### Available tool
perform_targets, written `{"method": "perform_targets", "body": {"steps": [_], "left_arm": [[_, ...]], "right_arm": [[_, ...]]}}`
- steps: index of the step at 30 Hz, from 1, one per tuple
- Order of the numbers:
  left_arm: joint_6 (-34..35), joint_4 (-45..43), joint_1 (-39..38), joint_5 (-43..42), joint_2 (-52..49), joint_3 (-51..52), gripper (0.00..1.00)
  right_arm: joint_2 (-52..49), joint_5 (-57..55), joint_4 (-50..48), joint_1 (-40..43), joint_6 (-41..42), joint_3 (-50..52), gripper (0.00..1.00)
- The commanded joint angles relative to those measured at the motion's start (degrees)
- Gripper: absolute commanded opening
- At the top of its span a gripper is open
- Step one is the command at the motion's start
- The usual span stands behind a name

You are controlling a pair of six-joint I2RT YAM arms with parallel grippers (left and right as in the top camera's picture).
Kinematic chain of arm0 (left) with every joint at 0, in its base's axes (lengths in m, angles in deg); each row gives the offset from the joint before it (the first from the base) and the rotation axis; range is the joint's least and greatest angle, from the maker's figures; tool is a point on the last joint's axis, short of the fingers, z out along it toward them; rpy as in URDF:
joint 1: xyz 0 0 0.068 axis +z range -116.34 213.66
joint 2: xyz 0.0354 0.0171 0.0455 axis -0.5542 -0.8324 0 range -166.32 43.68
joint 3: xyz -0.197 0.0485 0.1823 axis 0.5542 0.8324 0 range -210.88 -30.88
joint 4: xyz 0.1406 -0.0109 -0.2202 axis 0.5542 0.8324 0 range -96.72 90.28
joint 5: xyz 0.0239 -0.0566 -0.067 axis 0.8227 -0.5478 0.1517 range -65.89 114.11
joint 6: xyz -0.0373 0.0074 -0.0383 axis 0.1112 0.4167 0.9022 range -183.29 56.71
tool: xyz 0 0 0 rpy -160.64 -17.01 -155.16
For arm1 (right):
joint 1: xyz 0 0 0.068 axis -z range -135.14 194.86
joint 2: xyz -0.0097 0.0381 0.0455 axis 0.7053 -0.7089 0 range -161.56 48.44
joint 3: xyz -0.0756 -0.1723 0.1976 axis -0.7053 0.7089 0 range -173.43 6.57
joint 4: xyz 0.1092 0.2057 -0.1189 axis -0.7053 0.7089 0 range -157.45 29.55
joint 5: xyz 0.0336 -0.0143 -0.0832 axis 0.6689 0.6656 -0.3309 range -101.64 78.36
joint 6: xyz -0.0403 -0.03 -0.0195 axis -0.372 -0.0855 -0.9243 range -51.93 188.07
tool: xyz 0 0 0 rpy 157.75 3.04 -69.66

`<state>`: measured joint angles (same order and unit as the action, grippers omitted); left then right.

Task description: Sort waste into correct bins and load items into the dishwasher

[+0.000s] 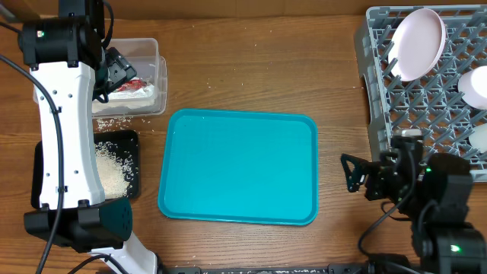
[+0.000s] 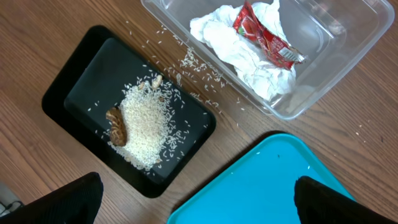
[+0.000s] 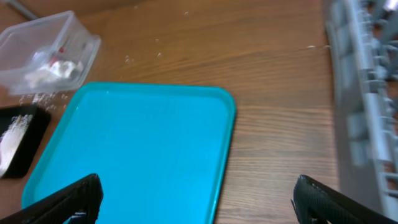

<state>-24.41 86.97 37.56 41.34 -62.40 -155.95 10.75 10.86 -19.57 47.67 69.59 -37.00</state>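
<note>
The clear tub (image 1: 144, 43) at the far left holds the crumpled white tissue (image 2: 217, 37) and the red wrapper (image 2: 264, 37). The black tray (image 2: 87, 87) in front of it holds a heap of white rice (image 2: 146, 124) and brown food scraps (image 2: 116, 126). The grey dish rack (image 1: 426, 106) at the right holds the pale pink plate (image 1: 417, 42) on edge and two white bowls (image 1: 475, 85) (image 1: 481, 137). My left gripper (image 1: 114, 72) is open and empty above the tub. My right gripper (image 1: 351, 173) is open and empty beside the rack's front. The chopsticks are out of view.
A large teal serving tray (image 1: 240, 167) lies bare in the middle of the wooden table. Loose rice grains (image 1: 114, 123) are scattered on the wood between the tub and the black tray. The rack fills the right edge.
</note>
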Motion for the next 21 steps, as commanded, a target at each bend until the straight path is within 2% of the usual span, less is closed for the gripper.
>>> {"method": "perform_targets", "body": {"steps": [1, 15, 21], "left_arm": [[0.37, 0.11, 0.09, 0.92, 0.0, -0.31, 1.0], [0.37, 0.11, 0.09, 0.92, 0.0, -0.31, 1.0], [0.37, 0.11, 0.09, 0.92, 0.0, -0.31, 1.0]], "right_arm": [[5.51, 1.62, -7.74, -3.5, -0.68, 6.97, 1.0], [25.94, 0.17, -41.55, -4.66, 0.2, 35.17, 1.0], [30.93, -4.72, -49.35, -4.66, 0.28, 42.01, 1.0]]}}
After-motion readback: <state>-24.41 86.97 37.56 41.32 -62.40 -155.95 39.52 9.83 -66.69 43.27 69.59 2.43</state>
